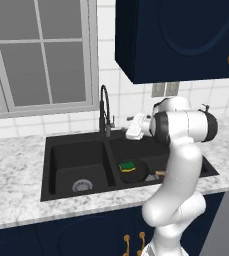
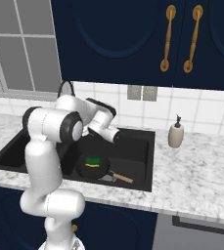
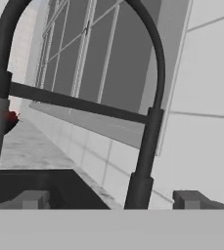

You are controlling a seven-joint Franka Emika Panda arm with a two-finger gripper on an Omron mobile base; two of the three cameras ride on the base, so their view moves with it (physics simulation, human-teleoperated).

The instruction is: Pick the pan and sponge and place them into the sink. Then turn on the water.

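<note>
The black pan [image 1: 138,174] [image 2: 90,168] lies in the right basin of the black sink [image 1: 76,157] [image 2: 139,146], its wooden handle [image 2: 122,177] pointing to the front right. On the pan rests the yellow-green sponge [image 1: 127,165] [image 2: 91,161]. My gripper [image 1: 126,129] [image 3: 112,200] hovers above the sink's back edge, open and empty, aimed at the black gooseneck faucet [image 1: 104,111] [image 3: 147,146] close in front of it. The faucet's stem stands between my fingertips [image 3: 33,199] in the hand view. No water is in view.
A beige soap dispenser [image 2: 176,134] stands on the marble counter [image 1: 16,165] right of the sink. The window [image 1: 41,55] is behind the faucet, and dark blue wall cabinets [image 1: 181,35] hang above. A silver drain [image 1: 82,185] shows in the left basin.
</note>
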